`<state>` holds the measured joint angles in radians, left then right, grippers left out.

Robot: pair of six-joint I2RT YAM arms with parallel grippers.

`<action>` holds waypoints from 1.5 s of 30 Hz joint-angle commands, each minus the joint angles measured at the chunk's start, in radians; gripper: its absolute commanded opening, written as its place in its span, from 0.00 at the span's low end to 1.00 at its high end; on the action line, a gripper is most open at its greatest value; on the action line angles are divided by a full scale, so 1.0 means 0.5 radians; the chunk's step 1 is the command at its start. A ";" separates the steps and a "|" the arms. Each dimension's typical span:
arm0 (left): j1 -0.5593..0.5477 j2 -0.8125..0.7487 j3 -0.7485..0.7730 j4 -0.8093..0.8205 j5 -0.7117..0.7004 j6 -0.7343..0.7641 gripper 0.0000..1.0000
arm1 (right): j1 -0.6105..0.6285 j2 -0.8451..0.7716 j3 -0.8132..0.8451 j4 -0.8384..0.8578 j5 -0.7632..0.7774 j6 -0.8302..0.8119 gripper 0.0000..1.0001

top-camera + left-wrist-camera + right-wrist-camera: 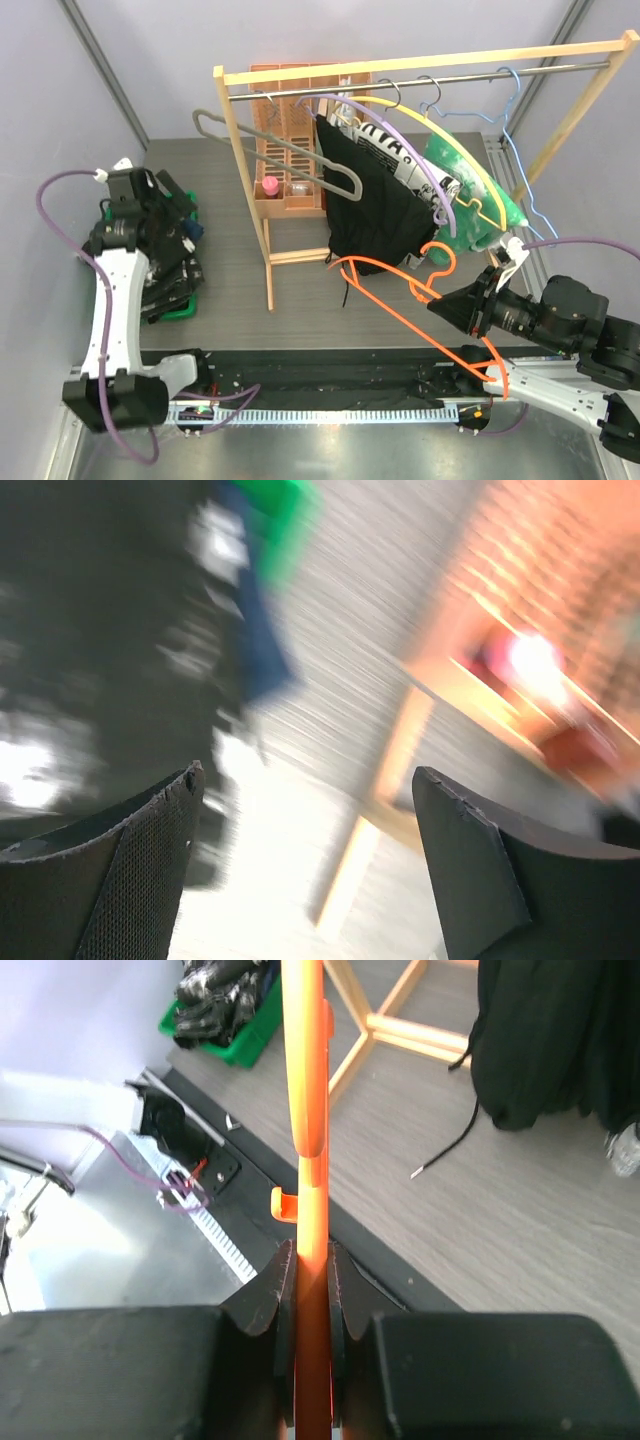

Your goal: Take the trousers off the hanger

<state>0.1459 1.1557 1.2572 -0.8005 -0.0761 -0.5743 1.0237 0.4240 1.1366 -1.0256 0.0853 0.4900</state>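
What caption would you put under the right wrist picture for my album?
Right pincer shut on the orange hanger, black garment beyond.

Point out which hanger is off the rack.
The orange plastic hanger: the right gripper is shut on it, low in front of the wooden rack. The grey, purple, yellow and blue hangers are up on the rack.

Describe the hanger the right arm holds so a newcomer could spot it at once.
Find the wooden rack. In front of its right half, an orange hanger slants toward the near right corner, pinched in the right claw. It is the only orange one, and bare.
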 commanded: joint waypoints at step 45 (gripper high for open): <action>-0.629 -1.222 -0.858 0.377 1.481 -0.367 0.84 | -0.078 1.705 1.243 1.016 0.603 -0.860 0.01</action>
<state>-0.1638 0.5323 0.7845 -0.6125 0.6224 -0.7990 0.9859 1.3323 1.7710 -0.7067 0.3981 0.1005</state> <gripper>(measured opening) 0.840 0.169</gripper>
